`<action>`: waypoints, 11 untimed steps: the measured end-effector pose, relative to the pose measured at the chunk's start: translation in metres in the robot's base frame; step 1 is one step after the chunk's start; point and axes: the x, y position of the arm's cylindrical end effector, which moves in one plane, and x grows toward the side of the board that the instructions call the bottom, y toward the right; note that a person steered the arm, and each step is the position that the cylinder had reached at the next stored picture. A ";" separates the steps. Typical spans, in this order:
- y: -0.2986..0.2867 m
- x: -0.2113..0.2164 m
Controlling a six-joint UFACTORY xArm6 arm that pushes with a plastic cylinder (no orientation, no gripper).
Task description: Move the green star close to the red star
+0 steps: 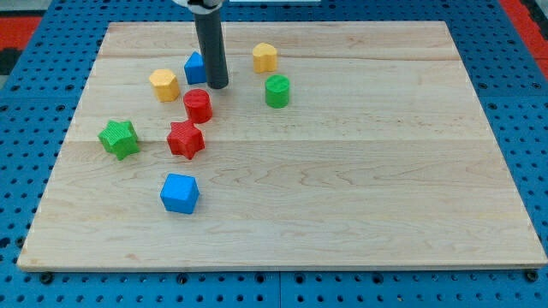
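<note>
Nearest the view's bottom, the blue cube (179,192) is sitting alone on the wooden board (360,197), slightly right of the line between the two stars and nearer than both. It is probably not going to interfere unless a push runs wide toward the near edge.

A little farther in, the green star (118,138) is lying near the left edge, and the red star (185,139) is sitting to its right, near but not touching. The gap between them looks short, so the main risk, as I judge it, is overshooting: a hard push from the left would be driving green into red and knocking red away.

Just beyond the red star, the red cylinder (198,105) is standing close to it, possibly touching. Any shove on red is likely to be passed on to it.

Farther still, my tip (217,85) is moving just right of the blue block (196,67) and just beyond the red cylinder, well away from the green star. There are no fingers here, only a bare rod holding nothing. Travelling straight toward green would be ploughing through the red cylinder or the yellow block (163,84) to the left.

Farthest, to the right, the green cylinder (276,90) and a second yellow block (265,57) are lying clear of the route.
</note>
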 end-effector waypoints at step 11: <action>-0.110 0.159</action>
